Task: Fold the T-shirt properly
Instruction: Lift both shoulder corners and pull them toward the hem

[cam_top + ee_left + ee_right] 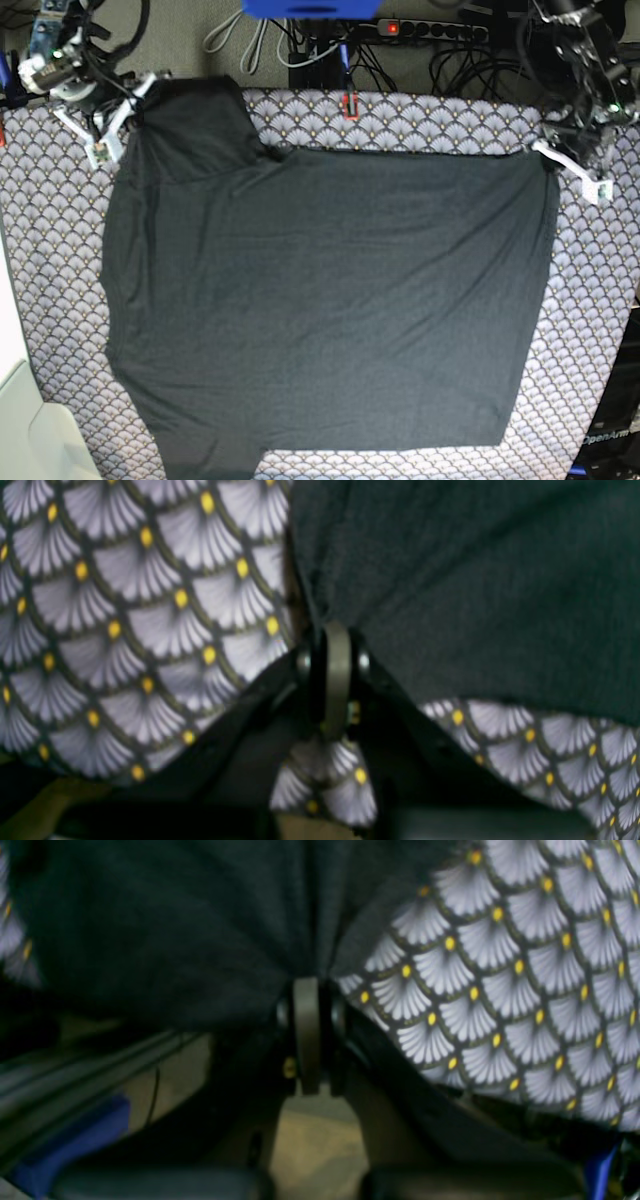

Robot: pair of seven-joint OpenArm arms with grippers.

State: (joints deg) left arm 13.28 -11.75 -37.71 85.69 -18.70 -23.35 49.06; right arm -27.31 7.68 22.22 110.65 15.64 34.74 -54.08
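Observation:
The dark charcoal T-shirt (330, 300) lies spread out, plain side up, on the scallop-patterned cloth (50, 250). My left gripper (548, 158) is at the shirt's far right corner. In the left wrist view the left gripper (335, 630) is shut on the edge of the shirt (475, 580). My right gripper (135, 110) is at the far left corner, where the fabric is bunched and folded over. In the right wrist view the right gripper (306, 982) is shut on the shirt (175, 930). The graphic is hidden.
The patterned cloth covers the table (125, 630) (500, 990). Beyond the far edge lie a power strip (430, 28), cables and a blue object (310, 8). A small red item (350, 105) sits at the far edge. A white object (20, 430) is at the near left.

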